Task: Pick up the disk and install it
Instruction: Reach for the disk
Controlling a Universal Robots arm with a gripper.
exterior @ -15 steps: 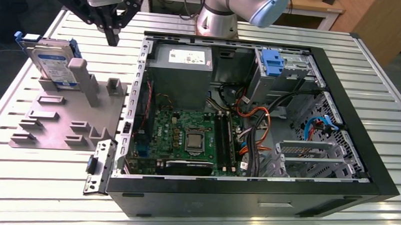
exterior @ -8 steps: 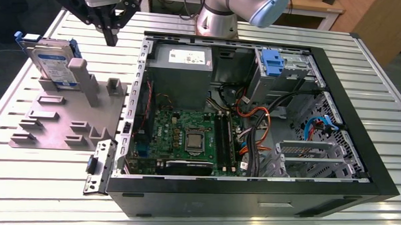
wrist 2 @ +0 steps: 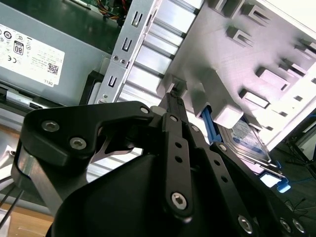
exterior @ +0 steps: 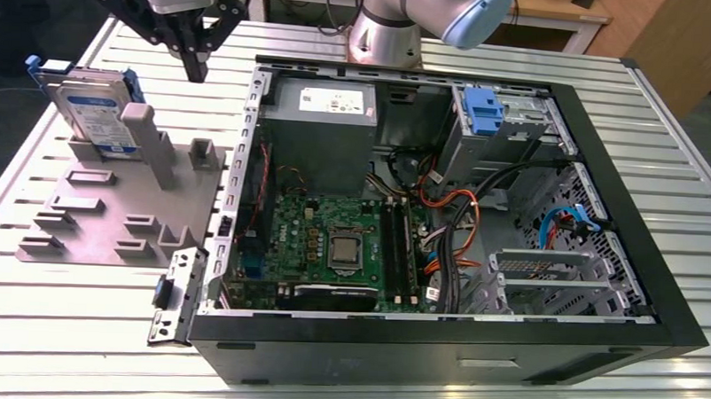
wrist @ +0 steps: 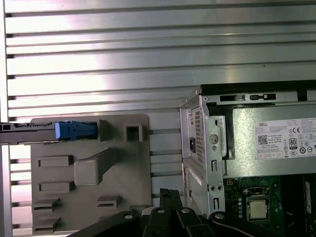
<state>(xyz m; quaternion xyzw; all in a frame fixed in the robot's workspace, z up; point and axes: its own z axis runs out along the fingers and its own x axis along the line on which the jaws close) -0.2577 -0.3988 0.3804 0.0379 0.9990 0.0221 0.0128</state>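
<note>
Gripper point(exterior: 197, 73) nearest — fingers point(exterior: 194, 54) pressed together on nothing, beside the upright disk point(exterior: 89, 110) in its grey fixture point(exterior: 94, 236); I'd open wide and centre over its top edge.

A ribbed, slatted metal surface point(exterior: 654, 130) carried everything. On it, towards the exterior view's left, lay a flat grey fixture plate point(exterior: 106, 222); just beside that sat an open black computer case point(exterior: 386, 351), with a small loose metal bracket point(exterior: 175, 295) between them at the near edge.
</note>
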